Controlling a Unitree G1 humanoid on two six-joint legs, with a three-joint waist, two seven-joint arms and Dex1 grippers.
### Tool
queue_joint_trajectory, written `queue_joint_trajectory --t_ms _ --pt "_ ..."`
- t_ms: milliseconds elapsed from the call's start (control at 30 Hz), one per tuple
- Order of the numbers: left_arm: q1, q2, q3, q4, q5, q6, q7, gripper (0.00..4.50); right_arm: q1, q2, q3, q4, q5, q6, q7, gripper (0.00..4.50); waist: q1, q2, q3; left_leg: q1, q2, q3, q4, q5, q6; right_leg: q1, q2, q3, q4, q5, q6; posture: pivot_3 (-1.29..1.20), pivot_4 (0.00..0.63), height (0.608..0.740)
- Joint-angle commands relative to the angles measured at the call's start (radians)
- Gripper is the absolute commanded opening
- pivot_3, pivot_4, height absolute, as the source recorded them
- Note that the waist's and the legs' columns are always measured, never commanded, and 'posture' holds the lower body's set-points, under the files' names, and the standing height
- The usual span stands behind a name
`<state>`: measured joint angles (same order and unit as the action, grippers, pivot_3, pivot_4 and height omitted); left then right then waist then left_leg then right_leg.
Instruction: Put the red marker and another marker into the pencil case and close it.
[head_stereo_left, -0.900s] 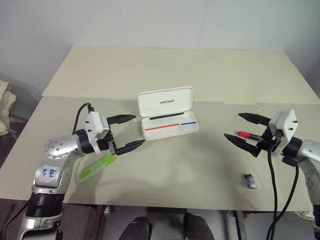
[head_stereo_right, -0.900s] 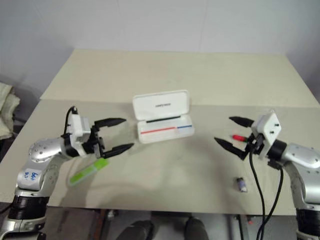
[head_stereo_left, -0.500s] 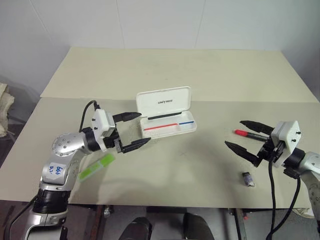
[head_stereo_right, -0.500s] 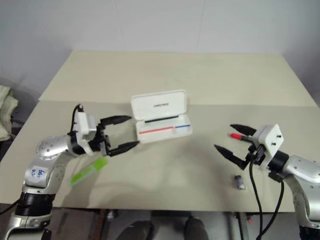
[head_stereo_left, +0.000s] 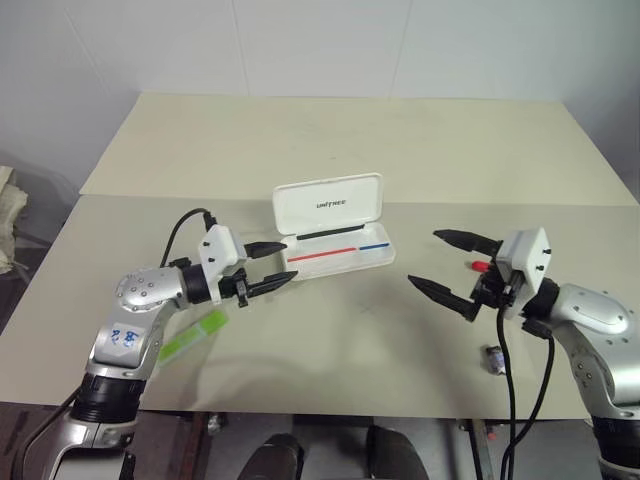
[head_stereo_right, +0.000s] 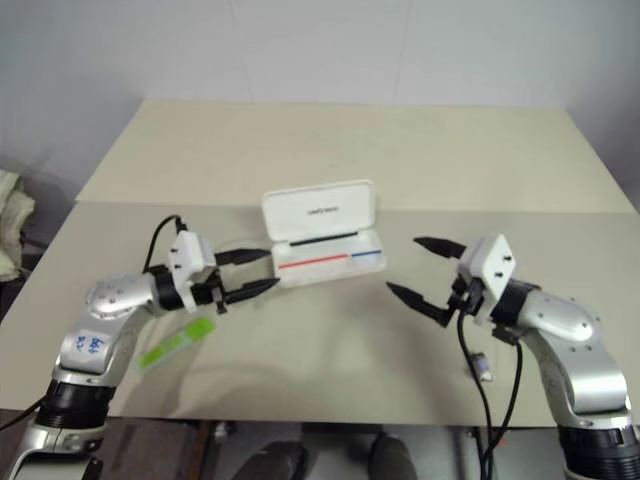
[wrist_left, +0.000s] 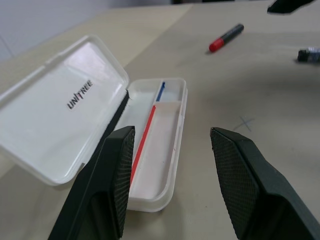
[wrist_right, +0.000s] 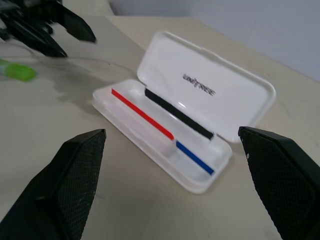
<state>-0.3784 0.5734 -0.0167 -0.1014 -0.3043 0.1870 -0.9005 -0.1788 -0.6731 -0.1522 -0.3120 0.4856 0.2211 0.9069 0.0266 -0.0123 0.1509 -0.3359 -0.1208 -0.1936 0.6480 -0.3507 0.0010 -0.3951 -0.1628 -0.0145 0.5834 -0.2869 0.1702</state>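
The white pencil case (head_stereo_left: 340, 258) lies open at the table's middle, lid (head_stereo_left: 328, 205) up, nothing in its tray. My left gripper (head_stereo_left: 288, 263) hovers level just left of the case, open with a narrow gap and holding nothing. The lime-green marker (head_stereo_left: 193, 335) lies on the table below and behind that gripper. My right gripper (head_stereo_left: 425, 258) is wide open and empty, pointing left toward the case from some way off. The red marker (wrist_left: 226, 38) lies on the table behind the right gripper; a red bit (head_stereo_left: 480, 266) of it peeks out beside the wrist.
A small dark-capped cylinder (head_stereo_left: 495, 358) lies near the front edge under my right arm. The table (head_stereo_left: 350, 330) has bare surface in front of the case and a second panel behind it. Black cables hang from both wrists.
My right gripper has swung left, away from the red marker and toward the case. The left gripper has edged closer to the case and its fingers have narrowed.
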Motion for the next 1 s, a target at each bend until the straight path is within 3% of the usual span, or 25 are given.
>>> queue_joint_trajectory --t_ms 33,500,1000 --pt "-0.057 0.005 -0.045 0.043 0.049 0.012 -0.005 2.52 -0.053 0.017 0.033 -0.029 0.014 0.003 0.005 4.50 -0.002 0.000 0.000 0.000 0.000 0.000 0.000 0.000 0.000 -0.001 0.000 0.000 0.000 0.000 0.000 0.00 0.150 0.740" --pt "-0.161 -0.022 -0.177 0.229 0.200 -0.061 -0.048 2.52 -0.107 0.052 0.071 -0.106 0.085 0.087 -0.004 4.50 -0.001 0.000 0.000 -0.001 -0.002 0.001 0.000 -0.001 0.001 -0.003 0.000 -0.001 0.002 0.000 0.000 0.00 0.150 0.740" --pt "-0.255 -0.050 -0.257 0.282 0.297 0.060 -0.052 2.52 -0.099 0.022 0.047 -0.088 0.075 0.079 0.034 4.50 -0.002 0.000 0.000 -0.001 -0.003 0.002 0.001 -0.001 0.001 -0.003 0.000 0.000 0.002 0.001 0.001 0.00 0.150 0.740"
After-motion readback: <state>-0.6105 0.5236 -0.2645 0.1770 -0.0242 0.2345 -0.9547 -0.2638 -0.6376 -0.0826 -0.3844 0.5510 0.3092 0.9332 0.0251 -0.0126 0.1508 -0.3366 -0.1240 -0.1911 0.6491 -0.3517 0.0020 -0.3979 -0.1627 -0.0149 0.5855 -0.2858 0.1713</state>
